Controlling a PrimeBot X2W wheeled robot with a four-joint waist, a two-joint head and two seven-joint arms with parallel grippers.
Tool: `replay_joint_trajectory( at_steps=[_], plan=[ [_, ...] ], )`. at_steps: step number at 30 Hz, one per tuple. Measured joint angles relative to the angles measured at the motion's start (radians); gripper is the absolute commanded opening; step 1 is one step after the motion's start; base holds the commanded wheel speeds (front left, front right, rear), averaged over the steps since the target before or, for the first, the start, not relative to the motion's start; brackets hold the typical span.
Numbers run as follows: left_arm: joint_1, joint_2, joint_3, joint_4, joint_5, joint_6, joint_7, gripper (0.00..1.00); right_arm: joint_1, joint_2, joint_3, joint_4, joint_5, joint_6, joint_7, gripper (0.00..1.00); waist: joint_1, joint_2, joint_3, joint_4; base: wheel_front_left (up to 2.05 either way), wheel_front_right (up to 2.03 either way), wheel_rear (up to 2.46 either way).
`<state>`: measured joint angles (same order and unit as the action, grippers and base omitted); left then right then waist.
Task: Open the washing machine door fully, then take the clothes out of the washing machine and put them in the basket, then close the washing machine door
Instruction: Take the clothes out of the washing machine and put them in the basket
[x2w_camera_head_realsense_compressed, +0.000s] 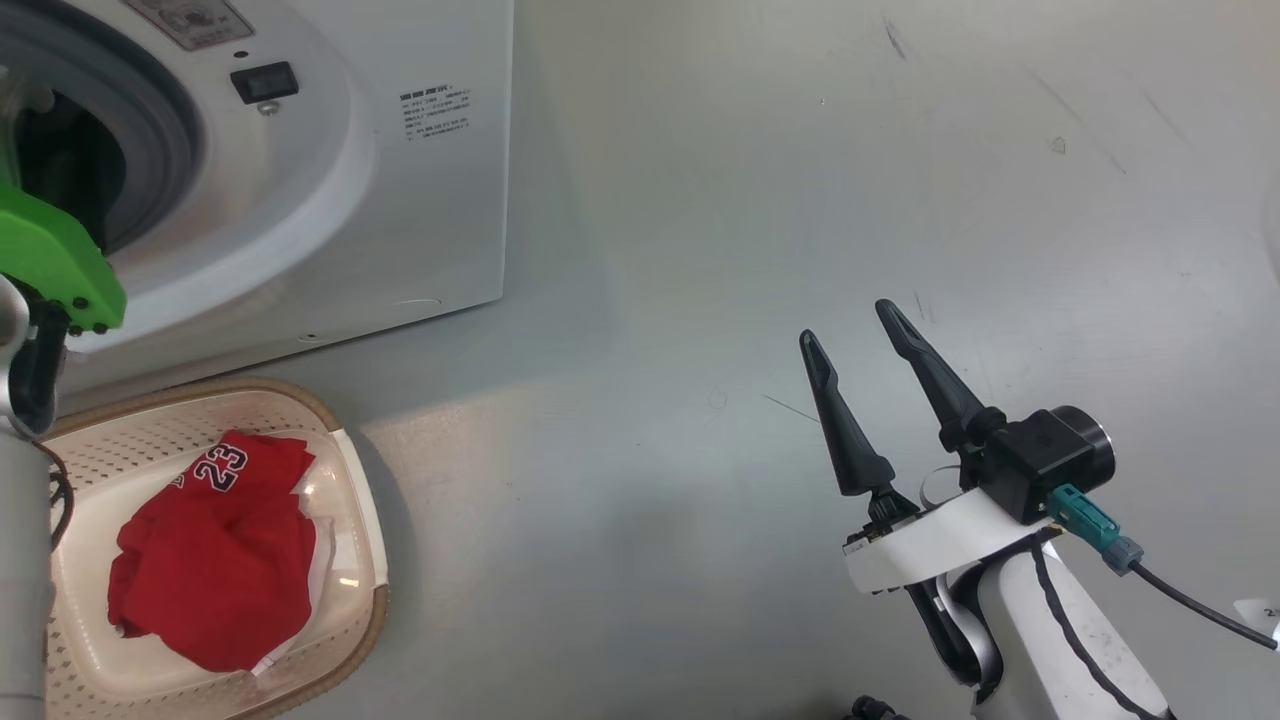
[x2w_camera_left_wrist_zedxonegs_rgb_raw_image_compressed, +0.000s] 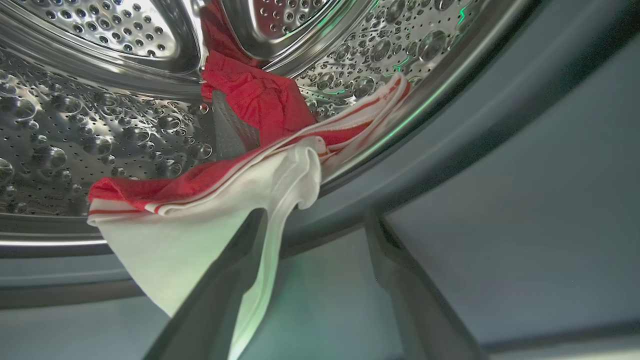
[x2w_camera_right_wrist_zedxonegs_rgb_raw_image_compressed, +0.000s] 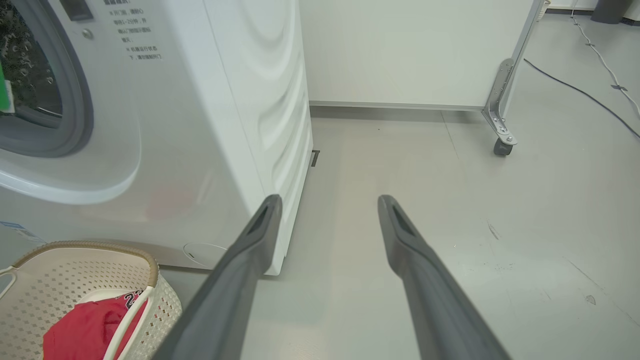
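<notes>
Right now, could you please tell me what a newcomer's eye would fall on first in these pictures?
The red garment printed 23 stands out, crumpled in the cream basket before the washing machine. Inside the shiny steel drum, more red and white clothes spill toward the opening, white fabric hanging behind a finger of the open left end effector. The right end effector hangs open above grey floor.

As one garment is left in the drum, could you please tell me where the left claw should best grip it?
Probably take the garment by its white fold, coming straight in from the front. That fold spills out over the drum lip toward the open left claw; the red part lies deeper.
</notes>
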<state>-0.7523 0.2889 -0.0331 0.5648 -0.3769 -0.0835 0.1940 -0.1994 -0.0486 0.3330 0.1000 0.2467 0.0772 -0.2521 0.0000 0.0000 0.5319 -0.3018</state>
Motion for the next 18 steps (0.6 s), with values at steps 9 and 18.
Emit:
replay_joint_trajectory(
  at_steps=[9, 18],
  plan=[
    [-0.075, 0.011, 0.005, 0.057, 0.005, 0.027, 0.025, 1.0, -0.023, 0.0, 0.008, -0.007, 0.008, -0.009, 0.0, 1.0, 0.0, 0.0, 0.026, -0.013, 0.0, 0.0, 0.0],
    [-0.162, 0.016, 0.02, 0.126, 0.009, 0.046, 0.041, 1.0, -0.04, 0.001, 0.021, -0.01, 0.01, -0.017, 0.0, 1.0, 0.0, 0.0, 0.052, -0.023, 0.0, 0.0, 0.0]
  ],
)
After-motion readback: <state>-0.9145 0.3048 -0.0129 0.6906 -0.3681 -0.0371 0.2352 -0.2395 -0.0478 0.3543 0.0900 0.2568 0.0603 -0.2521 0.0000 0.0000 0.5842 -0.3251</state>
